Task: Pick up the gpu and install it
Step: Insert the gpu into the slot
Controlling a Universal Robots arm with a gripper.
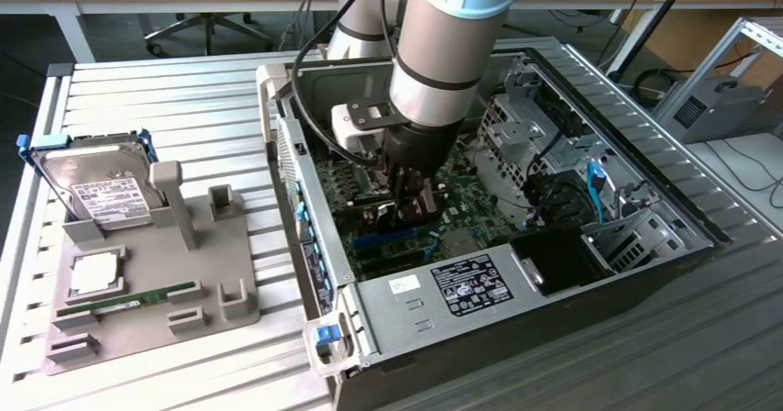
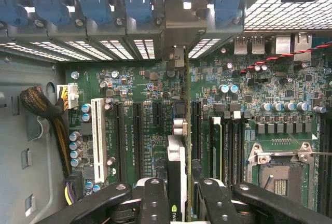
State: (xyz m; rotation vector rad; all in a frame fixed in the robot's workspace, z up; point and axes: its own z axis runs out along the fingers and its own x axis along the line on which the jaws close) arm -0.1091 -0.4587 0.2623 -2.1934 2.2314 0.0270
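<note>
At the exterior view's left, on the slatted tabletop (image 1: 159, 90), sits a grey holder (image 1: 208, 273) with a hard drive (image 1: 108, 195) propped up at its far end, a square chip (image 1: 94, 273) below that and a green RAM stick (image 1: 128, 299) standing on edge just beside the chip. To the right of the holder lies the open computer case (image 1: 404, 324), and my arm reaches down into the middle of it. My hand (image 1: 404, 211) is low over the motherboard (image 2: 145, 79), closed narrowly on the gpu (image 2: 176, 162), which I hold on edge between my fingers (image 2: 155, 198). From the wrist the card runs straight away from me toward the rear slot openings, its silver bracket (image 2: 179, 32) against the back wall of the case under the blue latches (image 2: 93, 1). The card stands between the black expansion slots, with the white slot (image 2: 97, 136) beyond them on one side, and the memory slots and the processor socket (image 2: 282, 177) on the other. Whether its lower edge has entered a slot I cannot tell.
</note>
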